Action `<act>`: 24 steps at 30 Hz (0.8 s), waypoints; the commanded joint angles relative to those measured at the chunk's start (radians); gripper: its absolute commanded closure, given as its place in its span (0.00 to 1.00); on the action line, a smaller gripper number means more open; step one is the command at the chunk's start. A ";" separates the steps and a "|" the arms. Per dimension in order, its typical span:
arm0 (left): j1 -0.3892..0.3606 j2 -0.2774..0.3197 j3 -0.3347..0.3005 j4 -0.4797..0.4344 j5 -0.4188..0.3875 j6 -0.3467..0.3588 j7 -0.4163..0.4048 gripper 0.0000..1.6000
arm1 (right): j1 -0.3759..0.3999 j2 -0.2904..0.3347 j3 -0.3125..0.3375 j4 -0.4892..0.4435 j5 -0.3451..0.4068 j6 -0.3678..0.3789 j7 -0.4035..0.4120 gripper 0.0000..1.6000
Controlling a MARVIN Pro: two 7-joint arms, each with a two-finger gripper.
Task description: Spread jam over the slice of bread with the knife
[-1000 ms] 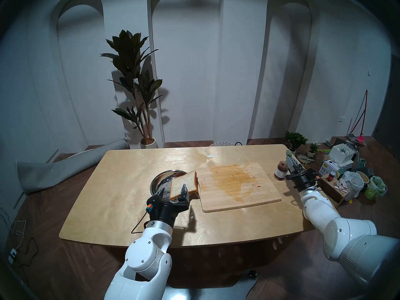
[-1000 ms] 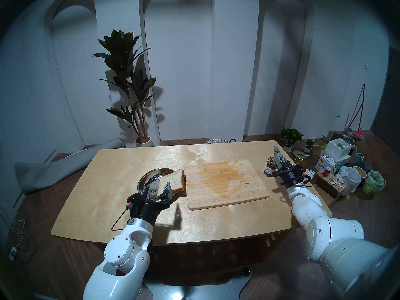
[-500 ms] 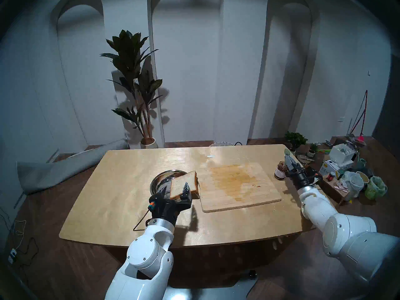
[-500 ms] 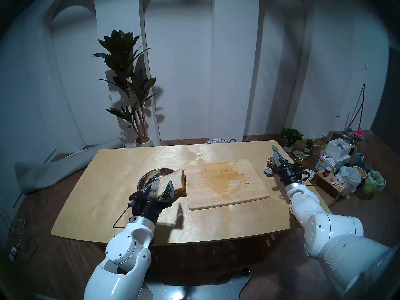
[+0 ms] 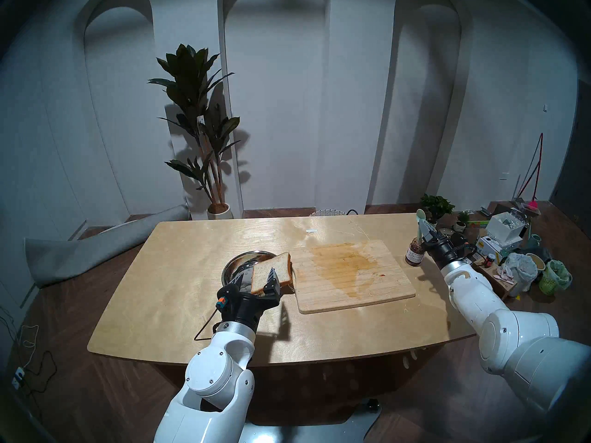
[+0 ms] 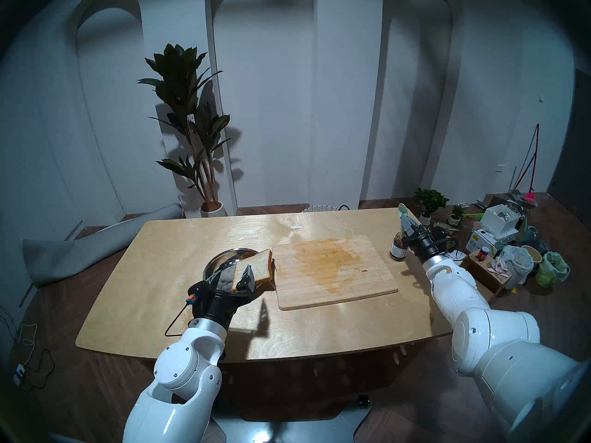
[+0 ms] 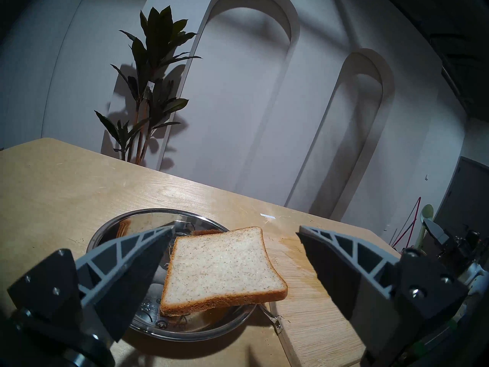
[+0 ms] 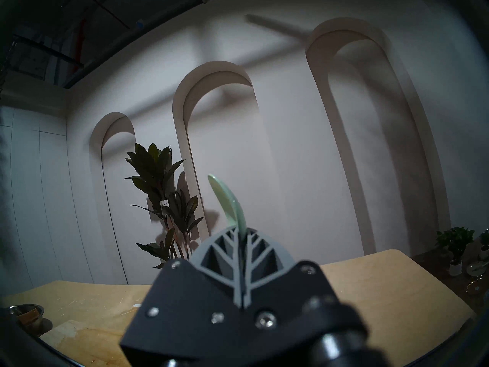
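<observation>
Left pincer point(image 7: 235, 230): standing wide open and level, its two grey ribbed fingers point(image 7: 137, 250) flanking the bread without touching it.
Slice of bread: the square, pale tan, speckled slice of bread with a brown crust point(image 7: 222, 268) is lying tilted across the round shiny metal plate point(image 7: 111, 228), its right edge overhanging the rim toward the board.
Right pincer point(image 8: 241, 235): clamped shut on the slim, pale mint-green plastic knife with a rounded spoon-like end point(image 8: 227, 199), which is sticking up past the fingertips.
Knife position: in the head view the knife point(image 5: 420, 220) is rising above the jar at the bench's right edge.
Jam: the dark red-brown preserve in a small clear glass jar with a pale label point(image 5: 414, 252) is standing on the bench just right of the board, beside the right pincer point(image 5: 427, 230).
Board: the rectangular light wooden cutting board with a brownish stain point(image 5: 348, 273) is lying on the pale wooden bench point(image 5: 179, 273), just right of the plate.
</observation>
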 commanded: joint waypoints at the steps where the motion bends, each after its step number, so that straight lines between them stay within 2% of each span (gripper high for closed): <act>1: 0.007 0.000 -0.001 -0.028 -0.004 -0.006 -0.003 0.00 | -0.032 -0.007 0.004 -0.039 0.002 0.049 -0.046 1.00; 10: 0.011 0.002 -0.004 -0.032 -0.008 -0.005 -0.007 0.00 | -0.093 -0.032 0.035 -0.101 0.026 0.094 -0.071 1.00; 15: 0.015 0.002 -0.006 -0.035 -0.011 -0.007 -0.010 0.00 | -0.129 -0.036 0.037 -0.173 0.024 0.097 -0.080 1.00; 16: 0.017 0.002 -0.007 -0.037 -0.012 -0.008 -0.010 0.00 | -0.142 -0.034 0.034 -0.210 0.019 0.098 -0.085 1.00; 24: 0.026 0.002 -0.012 -0.045 -0.020 -0.011 -0.013 0.00 | -0.164 -0.009 -0.006 -0.304 -0.028 0.092 -0.081 1.00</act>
